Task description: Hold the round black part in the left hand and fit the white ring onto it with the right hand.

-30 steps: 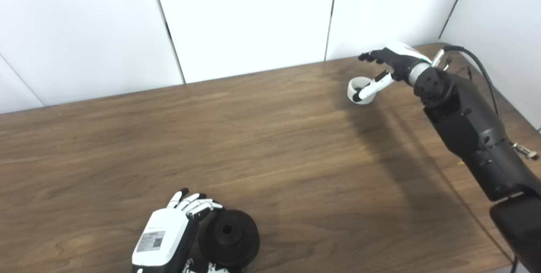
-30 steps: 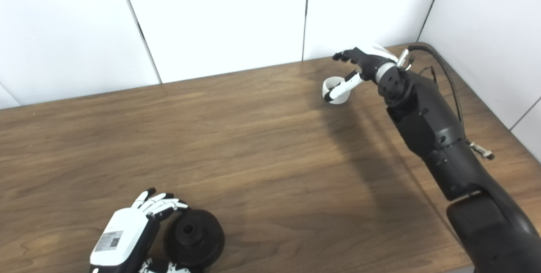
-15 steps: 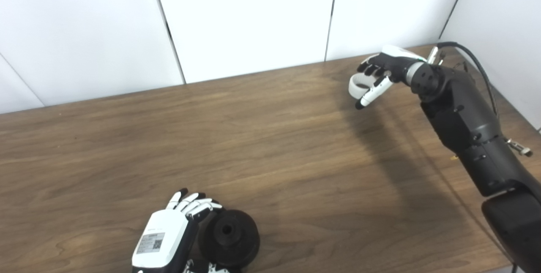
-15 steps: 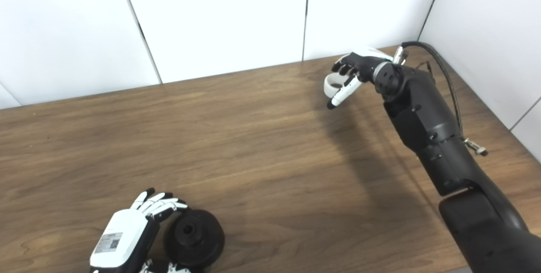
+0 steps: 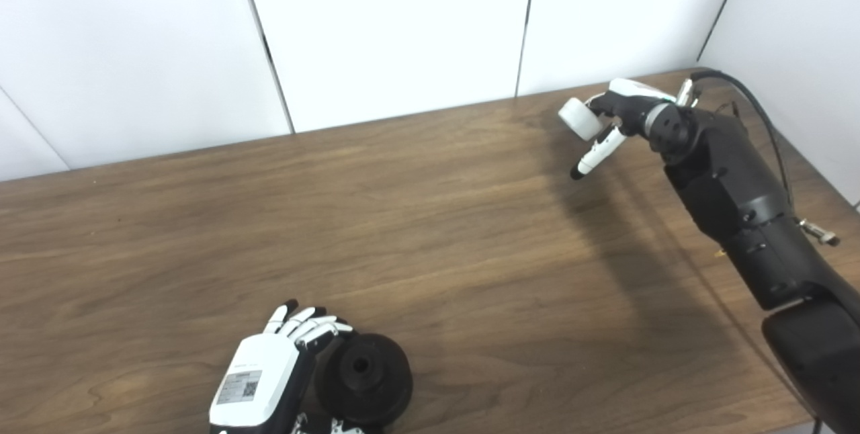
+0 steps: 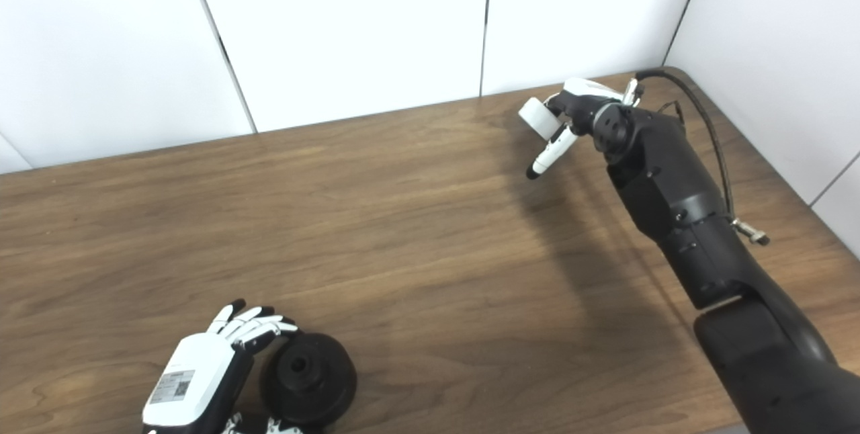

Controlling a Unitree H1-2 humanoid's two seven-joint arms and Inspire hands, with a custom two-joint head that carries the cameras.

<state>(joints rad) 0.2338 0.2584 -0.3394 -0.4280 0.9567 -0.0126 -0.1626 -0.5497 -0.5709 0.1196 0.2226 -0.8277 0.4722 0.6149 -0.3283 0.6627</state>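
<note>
The round black part [image 5: 363, 378] with a centre hole lies on the wooden table [image 5: 403, 232] at the front edge. My left hand [image 5: 269, 375] curls around its left side with fingers touching its rim. My right hand [image 5: 615, 115] is at the far right of the table, shut on the white ring [image 5: 580, 118], which it holds lifted and tilted on edge off the table. One finger sticks out downward, apart from the ring. The ring also shows in the right eye view [image 6: 539, 117].
White wall panels [image 5: 403, 31] stand behind the table's far edge and along its right side. A black cable [image 5: 752, 105] loops off my right forearm near the table's far right corner.
My right hand closed its fingers on the white ring, then lifted it off the table and tipped it on edge. My left hand and the black part stayed in place.
</note>
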